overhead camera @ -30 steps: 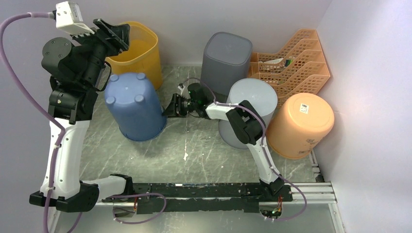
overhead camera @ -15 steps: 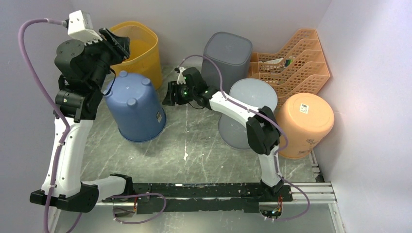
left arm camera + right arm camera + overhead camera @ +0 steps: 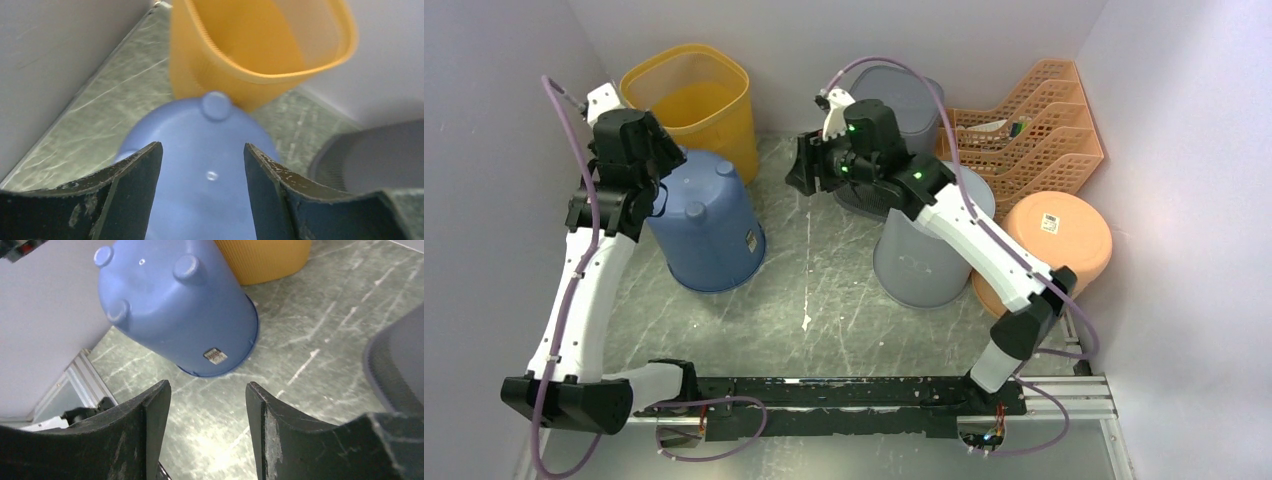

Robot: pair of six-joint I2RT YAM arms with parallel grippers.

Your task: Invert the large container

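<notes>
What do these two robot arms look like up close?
Both the left arm and the right arm have white links with black joints and bases. A lilac cable loops along each. The jaws are black, flat and scuffed. Small green lights glow on the right one.

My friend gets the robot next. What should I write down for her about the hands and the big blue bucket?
Left gripper: open, empty, over the blue container, seemingly clear of it.
Right gripper: open, empty, in the air to the container's right.
The blue container: mouth down on the table, feet up, in front of the upright yellow bin.
Done: the flip looks finished.
Left: probably only pulling both arms back.
</notes>
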